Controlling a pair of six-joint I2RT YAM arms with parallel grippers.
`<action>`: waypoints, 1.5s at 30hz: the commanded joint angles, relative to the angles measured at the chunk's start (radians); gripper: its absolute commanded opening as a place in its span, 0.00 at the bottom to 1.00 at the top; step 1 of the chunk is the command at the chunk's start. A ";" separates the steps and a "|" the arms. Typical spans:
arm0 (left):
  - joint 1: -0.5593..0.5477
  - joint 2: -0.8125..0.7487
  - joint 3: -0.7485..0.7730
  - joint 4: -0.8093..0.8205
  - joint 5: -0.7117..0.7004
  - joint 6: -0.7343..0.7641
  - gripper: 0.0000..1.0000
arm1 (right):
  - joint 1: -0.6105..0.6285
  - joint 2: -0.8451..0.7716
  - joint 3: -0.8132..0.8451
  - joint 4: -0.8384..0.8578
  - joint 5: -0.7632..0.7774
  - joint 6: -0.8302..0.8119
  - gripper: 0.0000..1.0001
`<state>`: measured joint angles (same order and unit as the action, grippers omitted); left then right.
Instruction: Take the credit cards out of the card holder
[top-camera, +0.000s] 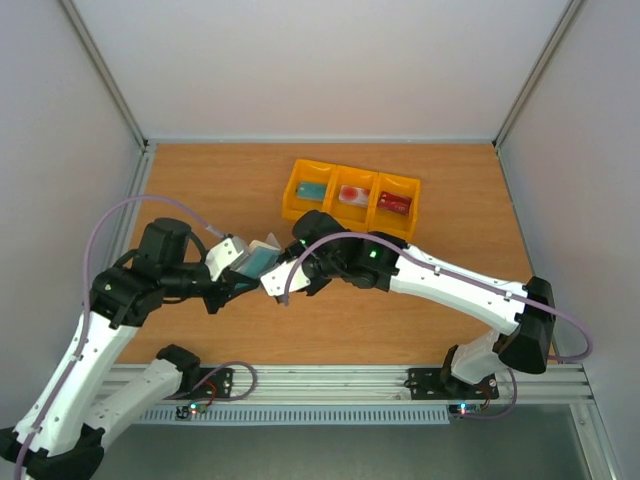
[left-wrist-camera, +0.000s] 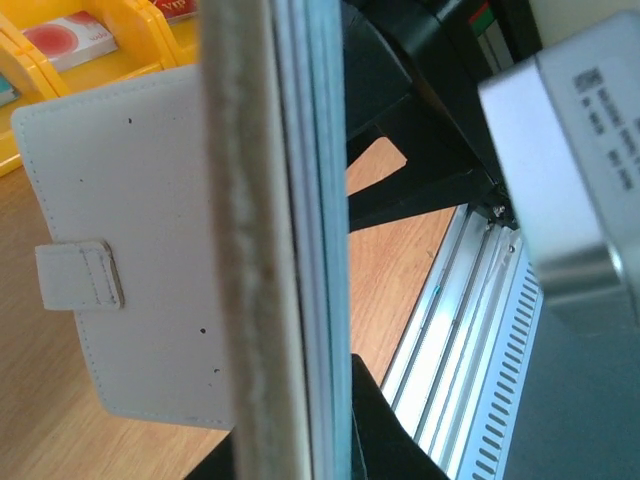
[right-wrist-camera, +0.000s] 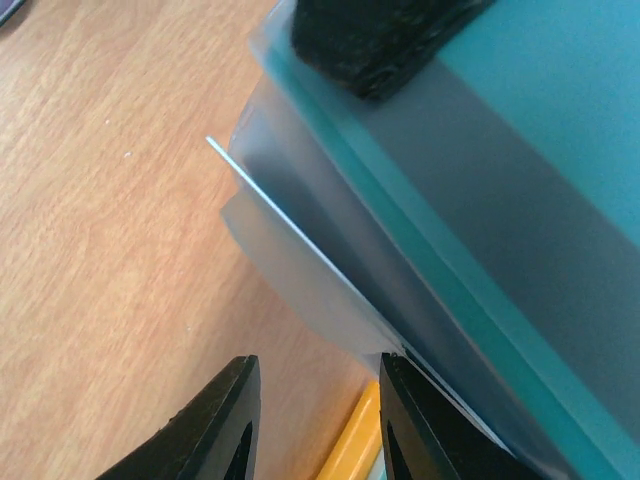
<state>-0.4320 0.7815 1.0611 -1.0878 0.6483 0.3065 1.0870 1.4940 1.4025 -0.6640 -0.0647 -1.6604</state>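
The cream card holder (top-camera: 255, 258) hangs open above the table's middle, with my left gripper (top-camera: 238, 272) shut on its edge. The left wrist view shows it edge-on (left-wrist-camera: 262, 240), the strap tab (left-wrist-camera: 80, 275) on the hanging flap, clamped in my left gripper (left-wrist-camera: 295, 455). Its translucent pockets (right-wrist-camera: 300, 260) fill the right wrist view, with a teal card (right-wrist-camera: 560, 90) behind them. My right gripper (top-camera: 281, 283) (right-wrist-camera: 318, 420) is open; one fingertip (right-wrist-camera: 400, 385) touches a pocket's lower corner, and nothing lies between the jaws. Teal (top-camera: 313, 190), pink-and-white (top-camera: 352, 195) and dark red (top-camera: 393, 203) cards lie in the tray.
The yellow three-compartment tray (top-camera: 291, 196) sits at the back of the wooden table, just behind both grippers, and also shows in both wrist views (left-wrist-camera: 140, 55) (right-wrist-camera: 350, 445). An aluminium rail (top-camera: 340, 382) runs along the near edge. White walls enclose the table.
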 joint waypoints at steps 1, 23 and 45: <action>-0.014 -0.020 -0.035 0.065 0.073 -0.043 0.00 | -0.011 -0.053 -0.024 0.190 -0.082 0.129 0.35; -0.014 -0.125 -0.179 0.364 -0.008 -0.249 0.00 | -0.070 -0.129 -0.230 0.497 -0.211 0.998 0.50; -0.014 -0.133 -0.211 0.405 -0.013 -0.281 0.00 | -0.138 -0.208 -0.327 0.612 -0.340 1.340 0.56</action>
<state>-0.4393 0.6594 0.8627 -0.7425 0.6025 0.0513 0.9573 1.3151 1.0817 -0.1425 -0.3336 -0.4503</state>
